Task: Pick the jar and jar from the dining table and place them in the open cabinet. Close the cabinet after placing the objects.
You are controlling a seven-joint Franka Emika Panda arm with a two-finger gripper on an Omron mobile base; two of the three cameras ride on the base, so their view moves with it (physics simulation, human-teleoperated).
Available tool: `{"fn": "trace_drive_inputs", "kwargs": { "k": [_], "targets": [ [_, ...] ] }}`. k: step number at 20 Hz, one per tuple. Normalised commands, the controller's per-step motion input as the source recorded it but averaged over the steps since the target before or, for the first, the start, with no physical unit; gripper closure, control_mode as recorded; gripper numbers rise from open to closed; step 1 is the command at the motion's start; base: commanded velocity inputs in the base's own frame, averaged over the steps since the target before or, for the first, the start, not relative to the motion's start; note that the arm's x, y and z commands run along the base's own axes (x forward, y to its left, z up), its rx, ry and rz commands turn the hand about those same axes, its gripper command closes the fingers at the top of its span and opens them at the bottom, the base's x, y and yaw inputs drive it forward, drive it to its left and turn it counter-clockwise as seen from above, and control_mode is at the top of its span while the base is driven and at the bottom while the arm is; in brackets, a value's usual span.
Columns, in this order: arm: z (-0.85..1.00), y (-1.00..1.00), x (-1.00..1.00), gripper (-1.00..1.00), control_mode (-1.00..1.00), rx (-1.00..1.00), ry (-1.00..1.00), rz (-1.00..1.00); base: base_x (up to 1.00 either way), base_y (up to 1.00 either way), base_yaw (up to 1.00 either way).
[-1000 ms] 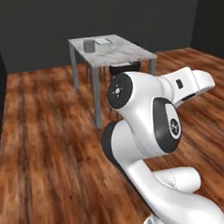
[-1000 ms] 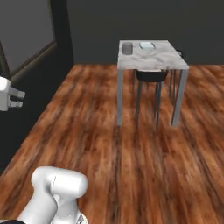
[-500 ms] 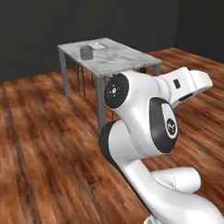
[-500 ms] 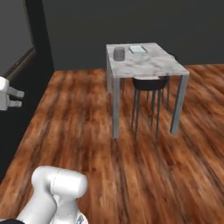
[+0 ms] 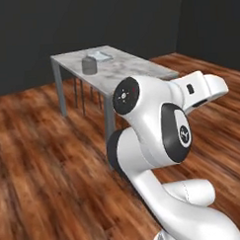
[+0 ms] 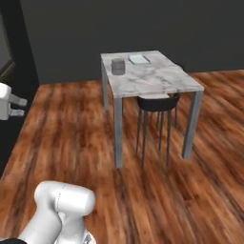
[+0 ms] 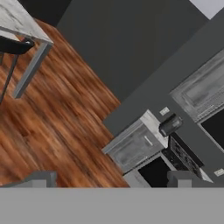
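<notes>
The dining table (image 6: pixel 157 78) stands on the wooden floor (image 6: pixel 95 143) against a dark wall, its white grey-veined marble top resting on thin grey legs. On the far end of that top, near the table's back left corner as seen from the right base view, sits a short grey jar (image 6: pixel 118 66), upright; the left base view shows the same jar (image 5: pixel 89 65) on the table (image 5: pixel 124 70). Just beside it, further along the table's far edge, lies a flat pale object (image 6: pixel 139 59) whose kind cannot be told at this blur; it is near the jar but apart from it. A dark chair (image 6: pixel 156 103) is tucked under the table's long side, its seat below the marble top and its thin legs between the table's legs. The gripper (image 6: pixel 17 106) shows at the left edge of the right base view, well apart from the table and at about the height of the table top, with two small finger stubs pointing toward the table; its jaws stand wide and hold nothing. In the hand view the two finger tips rise far apart at the bottom, one of them (image 7: pixel 43 178) at the left, and a corner of the table (image 7: pixel 26 30) with the chair seat under it appears at the upper left, over the wooden floor
</notes>
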Motion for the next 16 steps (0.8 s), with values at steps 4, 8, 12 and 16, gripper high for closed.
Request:
{"fn": "trace_drive_inputs", "kwargs": {
  "k": [4,8,12,16],
  "targets": [
    [0.00,0.00,0.00,-1.00,1.00,0.00,0.00,0.00,0.81,0.55,-0.28],
    [0.00,0.00,0.00,-1.00,1.00,0.00,0.00,0.00,0.79,0.74,-0.36],
    [0.00,0.00,0.00,-1.00,1.00,0.00,0.00,0.00,0.77,0.77,-0.37],
    [0.00,0.00,0.00,-1.00,1.00,0.00,0.00,0.00,0.68,0.86,-0.39]
  ]
}}
